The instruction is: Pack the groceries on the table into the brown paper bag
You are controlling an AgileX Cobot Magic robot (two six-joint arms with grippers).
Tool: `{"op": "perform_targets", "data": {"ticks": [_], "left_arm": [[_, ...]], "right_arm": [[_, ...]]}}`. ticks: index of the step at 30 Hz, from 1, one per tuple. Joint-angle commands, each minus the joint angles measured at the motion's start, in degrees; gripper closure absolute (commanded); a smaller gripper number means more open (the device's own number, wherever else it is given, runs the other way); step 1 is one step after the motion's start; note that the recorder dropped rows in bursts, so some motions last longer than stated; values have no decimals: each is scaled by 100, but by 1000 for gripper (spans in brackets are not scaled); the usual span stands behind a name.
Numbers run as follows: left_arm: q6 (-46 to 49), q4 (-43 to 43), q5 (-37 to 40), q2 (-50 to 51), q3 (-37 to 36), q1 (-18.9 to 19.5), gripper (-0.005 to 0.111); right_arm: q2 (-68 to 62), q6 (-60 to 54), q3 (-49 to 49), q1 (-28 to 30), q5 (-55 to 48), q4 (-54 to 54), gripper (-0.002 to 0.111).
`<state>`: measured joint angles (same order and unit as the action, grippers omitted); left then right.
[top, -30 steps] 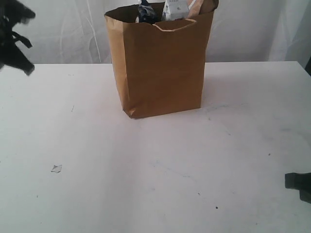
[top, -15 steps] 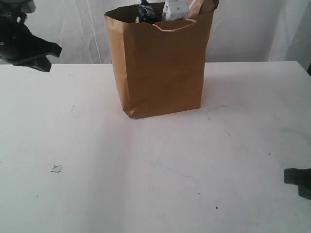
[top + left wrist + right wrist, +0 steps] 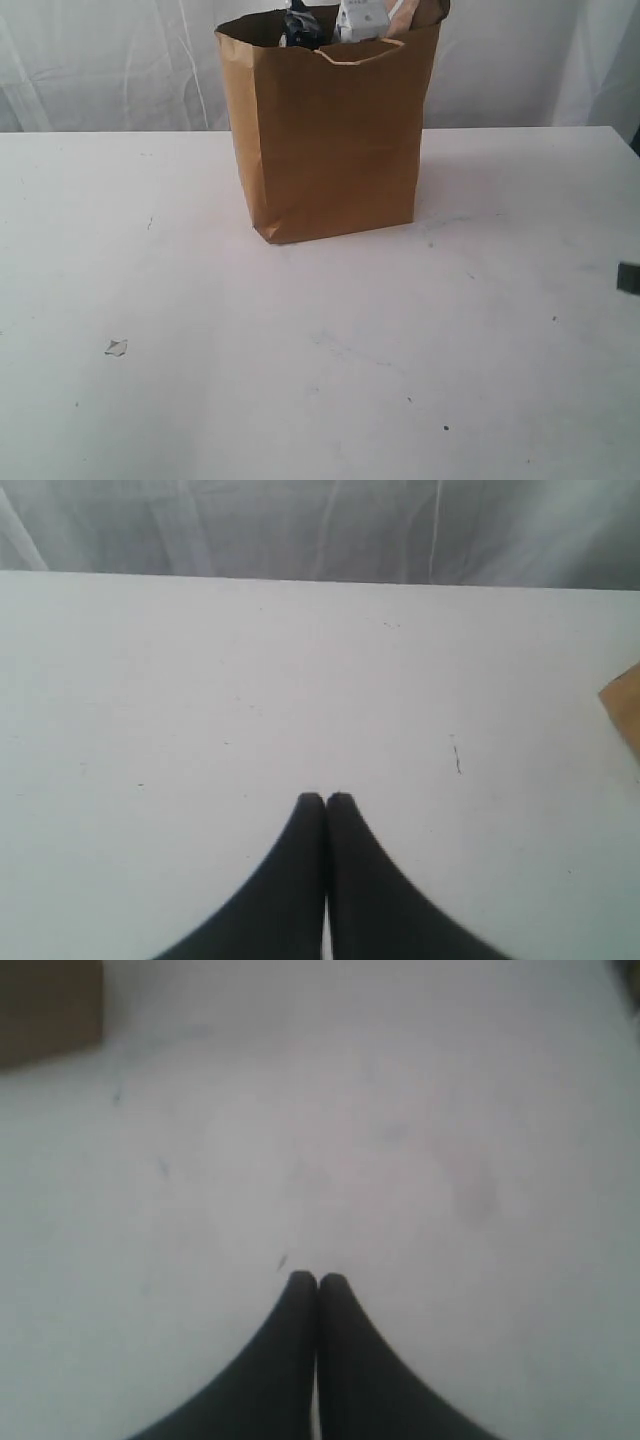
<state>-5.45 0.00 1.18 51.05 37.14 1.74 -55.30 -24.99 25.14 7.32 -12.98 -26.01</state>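
We log left gripper (image 3: 325, 798), right gripper (image 3: 317, 1278) clenched tip to tip. Table (image 3: 200, 680) spreads ahead of both; brown paper bag (image 3: 626, 708) corner well apart.

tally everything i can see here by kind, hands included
brown paper bag: 1
grocery tops clearly showing above its rim: 3, a dark item, a white carton and a pinkish-tan item
small pale scrap on the table: 1
hands, both shut: 2, left hand, right hand
total: 7
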Motion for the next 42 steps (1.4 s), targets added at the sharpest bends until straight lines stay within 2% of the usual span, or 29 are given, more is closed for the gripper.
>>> {"op": "perform_targets", "data": {"ticks": [1,7,11,14,18,22,26,30,34,42], "left_arm": [[-81,0,-118,-1576,-616,322,107],[356,95,483,-3283,-646,493,107],[545,95,1551,-3955,-646,493,107],[131,95,2392,-4451,-646,493,107],[-252,160,2838,-5065,-652,493,107],[-252,223,3073,-5105,-1055,493,107],[-240,211,3041,-5105,-1755,493,107],[-186,168,2865,-5105,-2000,493,107],[-186,179,2881,-5105,-1988,493,107],[-186,179,2881,-5105,-1988,493,107]], "right_arm": [[809,-703,504,4,822,18,108],[2389,-703,934,4,933,18,108],[3516,-712,934,4,-308,18,108],[4490,-712,934,4,-1265,8,108],[5530,-410,874,4,-1540,20,108],[5509,-14,557,4,-1357,-25,108],[5127,-28,-14,4,-384,-116,108],[4839,-28,-356,4,582,-116,108],[4715,-28,-452,4,658,-116,108],[4747,-28,-464,4,58,-116,108]]}}
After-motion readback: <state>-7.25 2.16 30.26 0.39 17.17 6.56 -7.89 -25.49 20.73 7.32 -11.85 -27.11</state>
